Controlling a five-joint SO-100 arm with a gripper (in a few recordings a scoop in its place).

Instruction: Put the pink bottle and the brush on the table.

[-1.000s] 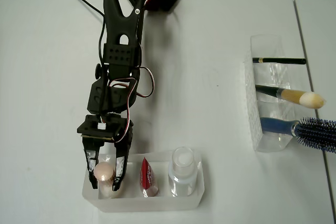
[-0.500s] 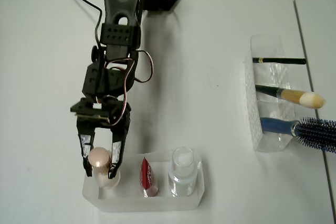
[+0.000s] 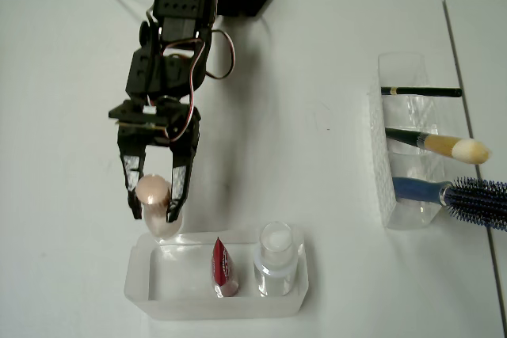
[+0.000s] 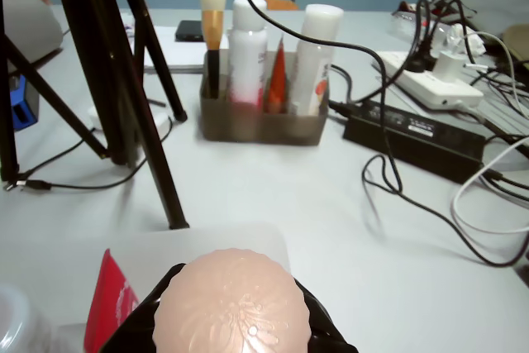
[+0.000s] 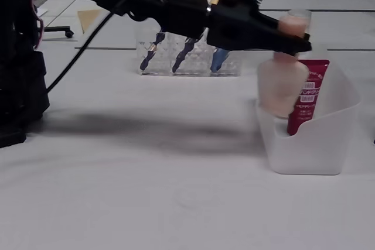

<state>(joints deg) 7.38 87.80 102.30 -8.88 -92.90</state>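
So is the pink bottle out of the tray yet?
Out. The gripper holds the pink bottle upright by its neck, lifted above the tray rim, over the wall beside the red tube.

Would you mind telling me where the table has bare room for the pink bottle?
The table is bare left of the end effector holding the pink bottle, and between the white tray and clear organizer. It is crowded inside the clear organizer.

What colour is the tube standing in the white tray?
Red tube, clearest in the overhead view.
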